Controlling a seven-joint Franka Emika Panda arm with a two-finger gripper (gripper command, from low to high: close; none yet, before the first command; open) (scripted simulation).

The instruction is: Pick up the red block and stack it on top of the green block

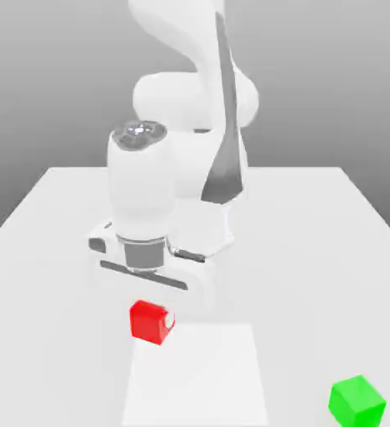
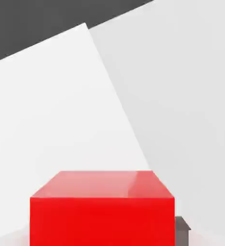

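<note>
The gripper (image 1: 154,310) is clenched on the red block (image 1: 152,322), with a fingertip visible against the block's side at 3 o'clock in the exterior view. The red block is held above the bench (image 1: 315,250), directly below the arm's hand. The green block (image 1: 357,400) stands on the bench at 4 o'clock from the red block, well apart from it.

Handling judgement: the red block appears rigid, small and light, with flat, glossy faces that may be slippery under light contact. The hand view shows its top face (image 2: 102,185) level and square-edged. Take hold on two opposite vertical faces, centred, so the block hangs level. For stacking, keep its bottom face parallel to the green block's top before release.
</note>
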